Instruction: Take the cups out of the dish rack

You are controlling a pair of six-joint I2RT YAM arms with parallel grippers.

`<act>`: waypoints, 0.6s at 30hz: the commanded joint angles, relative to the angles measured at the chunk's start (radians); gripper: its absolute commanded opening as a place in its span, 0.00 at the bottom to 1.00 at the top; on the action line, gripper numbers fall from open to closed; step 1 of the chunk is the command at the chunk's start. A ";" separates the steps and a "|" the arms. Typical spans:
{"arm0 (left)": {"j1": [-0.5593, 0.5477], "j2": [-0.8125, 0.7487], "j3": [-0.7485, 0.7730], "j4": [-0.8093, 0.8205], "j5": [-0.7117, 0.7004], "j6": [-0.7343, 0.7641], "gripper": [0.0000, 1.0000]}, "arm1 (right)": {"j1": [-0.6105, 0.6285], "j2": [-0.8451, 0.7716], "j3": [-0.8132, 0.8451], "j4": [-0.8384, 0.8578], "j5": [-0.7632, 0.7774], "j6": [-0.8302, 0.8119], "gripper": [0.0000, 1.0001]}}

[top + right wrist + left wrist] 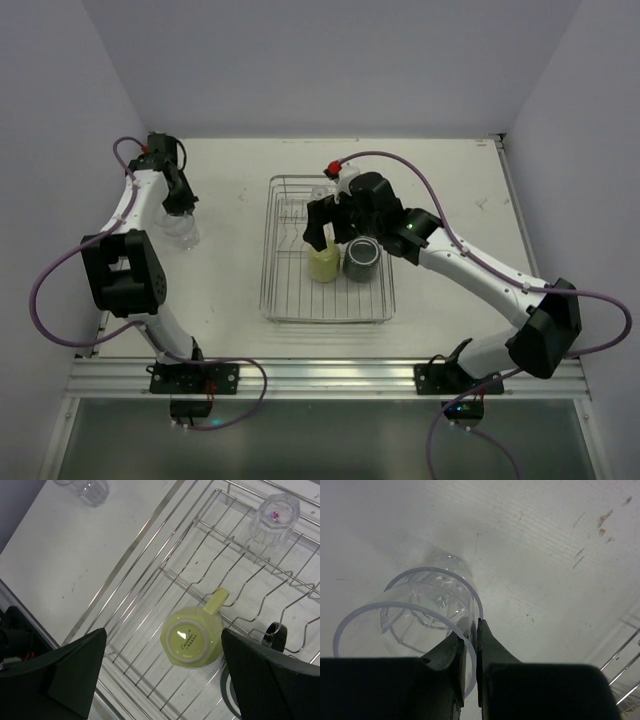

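My left gripper (475,626) is shut on the rim of a clear tumbler (355,622) at the table's far left; it also shows in the top view (181,205). A second clear tumbler (436,587) sits right behind the first; I cannot tell whether they are nested. My right gripper (164,642) is open above the dish rack (150,570), still well above the upside-down pale yellow cup (192,637). The dark mug (276,631) is beside it, mostly hidden by my right finger. A third clear tumbler (275,512) stands upside down at the rack's far end.
The rack (268,270) sits mid-table, with the yellow cup (325,265) and the dark mug (362,258) in its near half. A row of upright prongs (260,605) runs beside the yellow cup. Walls close in on the left, right and back.
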 commanded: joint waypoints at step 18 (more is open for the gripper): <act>-0.037 0.021 0.029 0.015 -0.080 -0.001 0.33 | -0.091 0.189 0.222 -0.091 0.072 0.029 0.99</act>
